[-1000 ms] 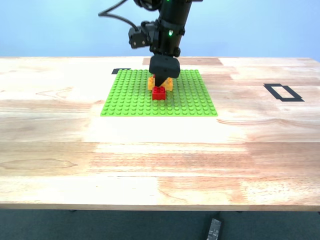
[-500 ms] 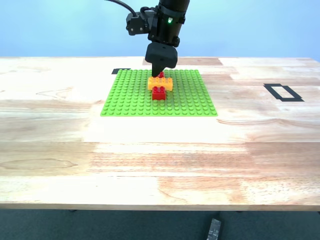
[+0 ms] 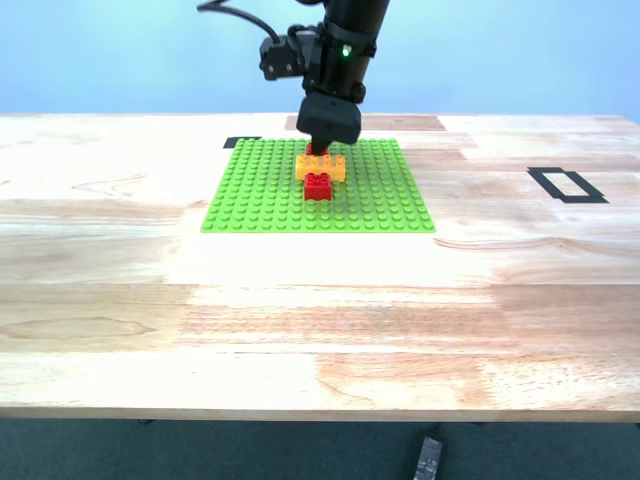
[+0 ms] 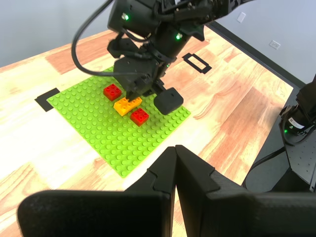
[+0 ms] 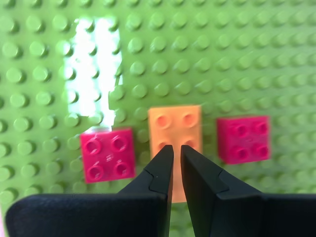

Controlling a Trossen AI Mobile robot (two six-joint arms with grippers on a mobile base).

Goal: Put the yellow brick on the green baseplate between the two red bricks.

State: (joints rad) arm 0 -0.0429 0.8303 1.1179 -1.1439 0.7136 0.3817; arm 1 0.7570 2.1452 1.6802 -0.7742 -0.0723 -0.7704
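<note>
Bricks are seen in a row on the green baseplate (image 5: 256, 54): one red brick (image 5: 107, 154), the yellow brick (image 5: 175, 126) between, the other red brick (image 5: 243, 139). My second gripper (image 5: 176, 157) is held over the yellow brick, fingers nearly closed, gripping nothing. My first gripper (image 4: 175, 163) is pressed closed, well apart.

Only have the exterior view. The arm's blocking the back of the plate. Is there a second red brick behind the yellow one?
Observer: Yes. The second wrist view shows the yellow brick between the two red bricks, with bare studs of the green baseplate on each side of it.
Operator: Is the gripper holding it?
Observer: No. My second gripper is over it, jaws all but shut, nothing between them. I cannot tell if they touch it.
Operator: Other arm?
Observer: My first gripper is shut and empty, clear of the plate.
</note>
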